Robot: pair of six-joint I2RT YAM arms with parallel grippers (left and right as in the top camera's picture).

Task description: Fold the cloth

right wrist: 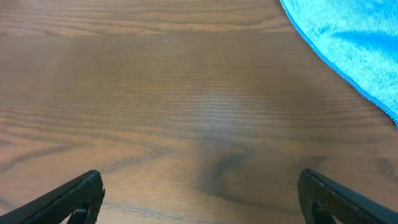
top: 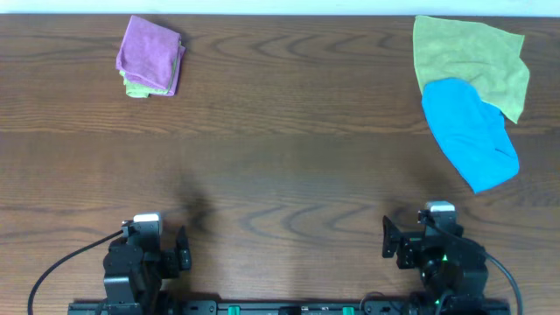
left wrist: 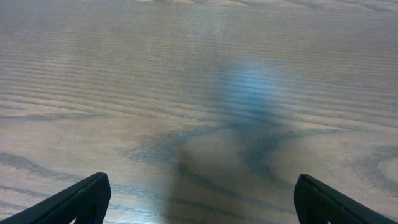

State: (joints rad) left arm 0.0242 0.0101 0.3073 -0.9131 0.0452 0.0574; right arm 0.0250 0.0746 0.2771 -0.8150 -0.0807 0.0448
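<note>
Arms come first, both parked at the near edge of the counter (top: 280, 175). The right arm (top: 437, 254) lies nearer than the blue cloth (top: 472, 131) and slightly to its left. The left arm (top: 140, 258) is well apart from that cloth, far off to its left. In each wrist view the jaws are spread wide, the two dark fingertips sitting at opposite bottom corners with only bare wood grain between them, gripping nothing. This holds for the left jaws and the right jaws alike.

The right wrist view catches an edge of the blue cloth in its upper right corner, clear of the fingers.

The blue cloth lies loose and unfolded on the right side of the counter. Its far end overlaps the lower part of a spread yellow-green cloth (top: 477, 57), which reaches just beyond it towards the back edge.

The purple cloth (top: 150, 52) is far to the left of the blue cloth and somewhat farther back. It is a compact, bunched square lying on a smaller yellow-green cloth (top: 133, 87) that peeks out at its near-left corner. Neither arm is near it.
</note>
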